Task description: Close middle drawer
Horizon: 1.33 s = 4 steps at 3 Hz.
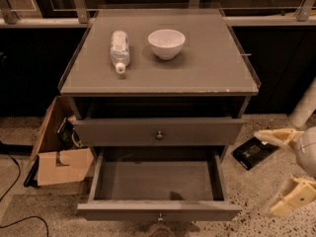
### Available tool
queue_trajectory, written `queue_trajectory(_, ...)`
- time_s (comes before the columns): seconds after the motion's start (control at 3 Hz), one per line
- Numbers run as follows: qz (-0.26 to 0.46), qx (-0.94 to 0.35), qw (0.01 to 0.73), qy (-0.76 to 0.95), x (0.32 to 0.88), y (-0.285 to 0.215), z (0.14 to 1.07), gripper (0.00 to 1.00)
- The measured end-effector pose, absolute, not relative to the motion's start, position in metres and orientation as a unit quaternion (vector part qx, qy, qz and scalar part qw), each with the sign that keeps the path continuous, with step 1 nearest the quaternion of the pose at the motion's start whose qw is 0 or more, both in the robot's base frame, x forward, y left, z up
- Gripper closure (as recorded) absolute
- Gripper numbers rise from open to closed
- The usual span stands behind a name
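Observation:
The middle drawer (158,181) is pulled far out of the grey-brown cabinet, and its inside looks empty. Its low front panel (159,211) faces me at the bottom of the view, with a small round knob (159,217) at its centre. Above it, the drawer with the taller front panel (159,131) and a like knob sits almost flush. My gripper (269,172) is to the right of the open drawer, apart from it and over the floor. Its two cream fingers (274,135) are spread wide and hold nothing.
A plastic bottle (119,49) lies on the cabinet top beside a white bowl (166,43). An open cardboard box (58,154) stands on the floor at the left, with a cable (15,179) near it. A black flat object (254,152) lies on the floor at the right.

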<state>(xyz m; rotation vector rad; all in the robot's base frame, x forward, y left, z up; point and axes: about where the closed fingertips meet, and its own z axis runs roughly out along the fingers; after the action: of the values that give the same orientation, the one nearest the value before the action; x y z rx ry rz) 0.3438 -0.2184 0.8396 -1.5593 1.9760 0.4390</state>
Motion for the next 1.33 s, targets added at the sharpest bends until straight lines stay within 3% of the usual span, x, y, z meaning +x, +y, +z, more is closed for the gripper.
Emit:
queue_trajectory(0.67, 0.162, -0.578, 0.295, 0.743, 0.344, -0.216, 0.825, 0.62)
queue_trajectory(1.0, 0.135, -0.567, 0.304, 0.753, 0.344, -0.215, 0.804, 0.92)
queue_trajectory(1.33, 0.114, -0.561, 0.301, 0.762, 0.343, -0.213, 0.783, 1.00)
